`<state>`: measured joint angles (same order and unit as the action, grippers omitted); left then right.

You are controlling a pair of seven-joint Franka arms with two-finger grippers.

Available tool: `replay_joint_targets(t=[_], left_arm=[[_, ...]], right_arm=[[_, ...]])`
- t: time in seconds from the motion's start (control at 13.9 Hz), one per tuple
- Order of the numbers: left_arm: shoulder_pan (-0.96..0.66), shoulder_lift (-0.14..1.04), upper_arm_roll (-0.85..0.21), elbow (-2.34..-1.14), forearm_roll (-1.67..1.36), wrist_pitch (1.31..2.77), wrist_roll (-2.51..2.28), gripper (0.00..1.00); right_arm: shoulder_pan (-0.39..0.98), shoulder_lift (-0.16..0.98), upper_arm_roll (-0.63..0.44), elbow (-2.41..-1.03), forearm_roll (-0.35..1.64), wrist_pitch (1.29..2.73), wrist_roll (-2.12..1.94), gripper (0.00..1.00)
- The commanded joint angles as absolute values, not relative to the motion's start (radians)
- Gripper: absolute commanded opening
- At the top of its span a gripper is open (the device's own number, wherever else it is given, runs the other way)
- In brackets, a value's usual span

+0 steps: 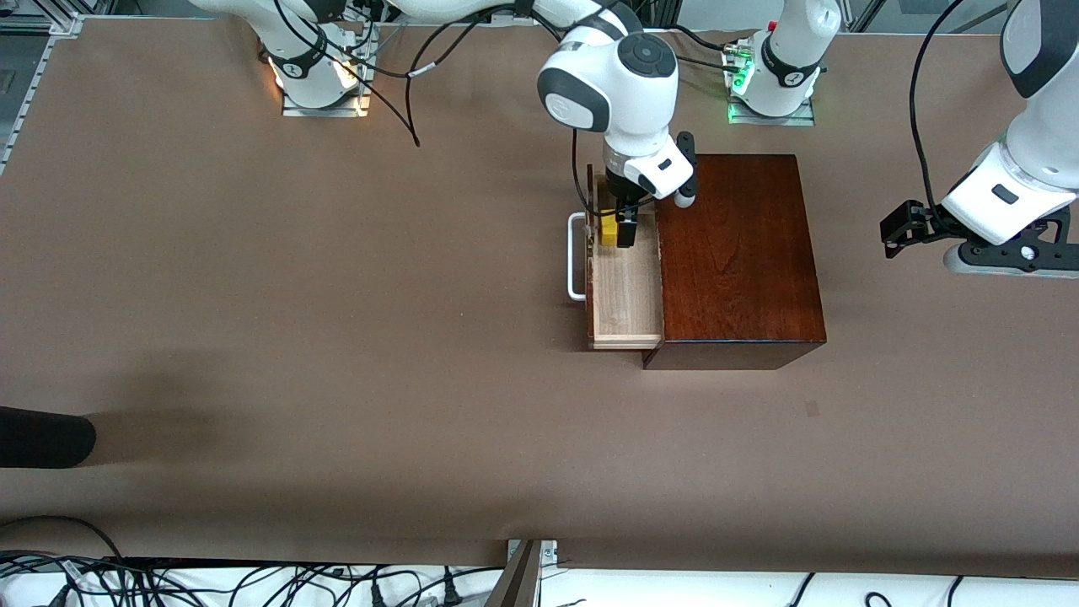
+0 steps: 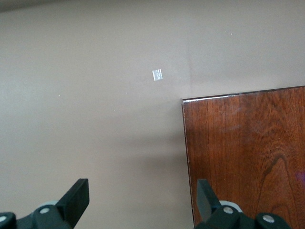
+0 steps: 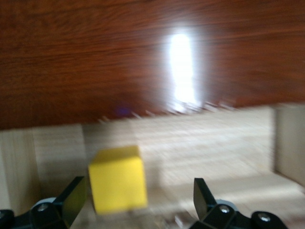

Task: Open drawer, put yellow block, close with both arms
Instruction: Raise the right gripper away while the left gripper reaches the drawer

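The dark mahogany box stands mid-table with its drawer pulled out toward the right arm's end, the white handle at its front. The yellow block lies in the drawer at the end farther from the front camera. My right gripper hangs open just over it. In the right wrist view the block sits on the pale drawer floor between the spread fingers, close to one. My left gripper is open and empty over the table beside the box, toward the left arm's end. It waits.
The left wrist view shows a corner of the box top and a small pale mark on the brown table. A dark rounded object lies at the table's edge at the right arm's end. Cables run along the near edge.
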<state>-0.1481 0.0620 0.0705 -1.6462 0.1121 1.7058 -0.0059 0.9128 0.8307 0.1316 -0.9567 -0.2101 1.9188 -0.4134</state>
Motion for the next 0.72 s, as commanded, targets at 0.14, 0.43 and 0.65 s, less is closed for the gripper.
replay_joint_targets(t=[0.14,0.43,0.65], left_arm=[[-0.138,0.075,0.072,-1.626,-0.044,1.697,0.020,1.00],[-0.172,0.093,0.029,-1.625,-0.104,1.674,0.162,1.00],[-0.181,0.118,-0.075,-1.625,-0.112,1.671,0.340,1.00]], right_arm=[[0.737,0.629,0.127,-0.979,-0.184,1.813,-0.410,1.00],[0.521,0.557,0.124,-0.980,-0.140,1.812,-0.416,1.00],[0.370,0.488,0.097,-0.989,-0.016,1.751,-0.419,1.00]])
